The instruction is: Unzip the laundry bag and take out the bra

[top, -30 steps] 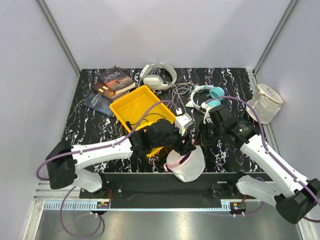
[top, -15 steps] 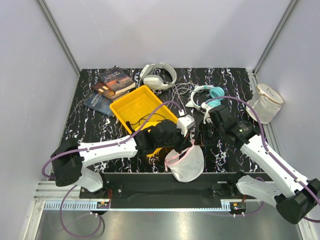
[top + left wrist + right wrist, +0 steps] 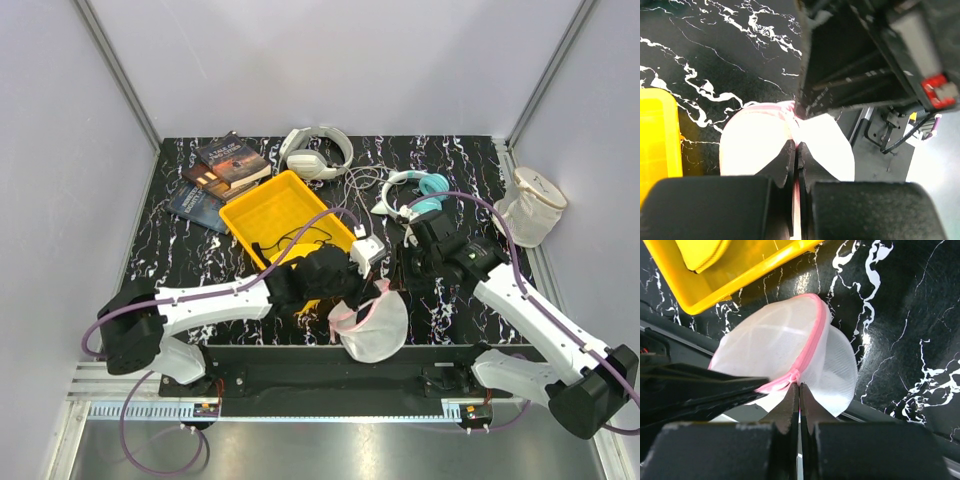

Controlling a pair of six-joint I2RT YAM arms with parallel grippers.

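Books: a stack of dark-covered paperback books lies at the far left of the black, white-veined marble-pattern table.
Tray: a bright yellow rectangular plastic tray sits just right of the books.
White headphones: a white over-ear pair lies behind the tray.
Left gripper: the left gripper has its fingers pressed together, pinching the bag's pink rim.
Bag: the round, dome-shaped white mesh laundry bag with a pink rim is at the table's near edge, between the two grippers.
Right gripper: the right gripper has its fingers closed on the pink zipper line.
Teal headphones: a white-and-teal pair lies behind the right gripper.
Cream bag: a taller cream mesh bag stands at the far right.
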